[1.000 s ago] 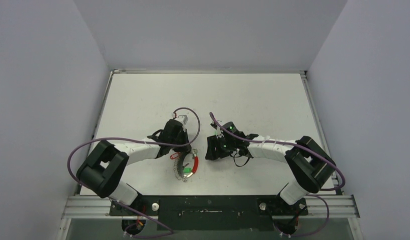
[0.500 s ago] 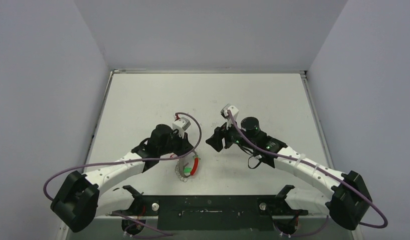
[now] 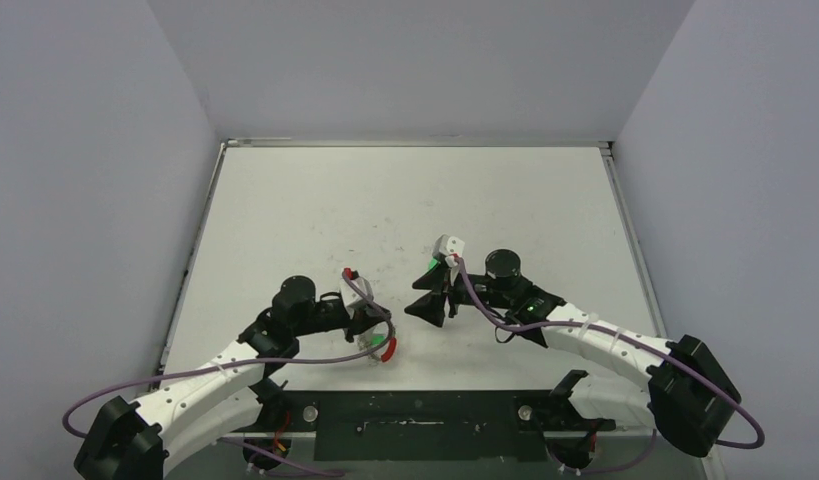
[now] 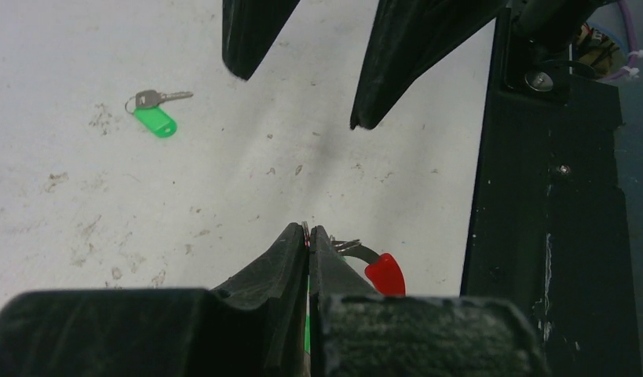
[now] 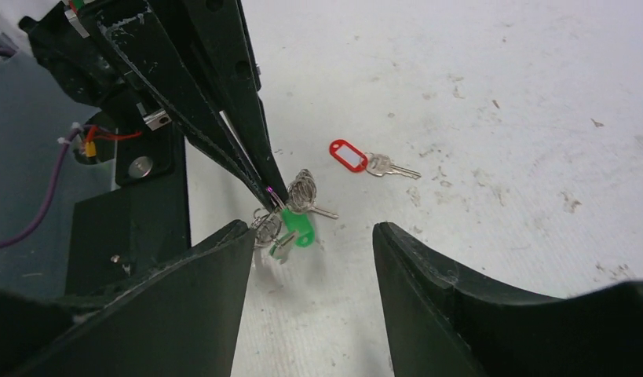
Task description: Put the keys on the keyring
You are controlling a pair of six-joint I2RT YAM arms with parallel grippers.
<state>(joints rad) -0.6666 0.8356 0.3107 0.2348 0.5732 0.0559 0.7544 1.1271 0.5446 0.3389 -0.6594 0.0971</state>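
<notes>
Left gripper: jaws pressed together, thin wire of the keyring pinched at the very tips. The right wrist view confirms it: the two black fingers meet on the ring just above its silvery loops.

Keyring position: near edge of the white table, just in front of the black base plate. In the top view it lies under the left gripper's tips, red arc on its right side. In the left wrist view the red arc shows just right of the closed fingers. The ring is lifted off the table, not resting on it.

A green tag sits among the loops, with a key blade sticking out beside it. Threaded on or only lying against the loops: cannot tell.

Right gripper: jaws wide apart, nothing between them. It faces the left gripper, with keyring and green tag framed in its gap. In the top view it stands just right of the ring, apart from it.

Loose keys on the table:
- Red-tagged key: flat, beyond the keyring as the right wrist camera sees it, near but not touching.
- Green-tagged key: flat, well apart from the ring, in the upper left of the left wrist view.

Table surface scuffed and speckled.
</notes>
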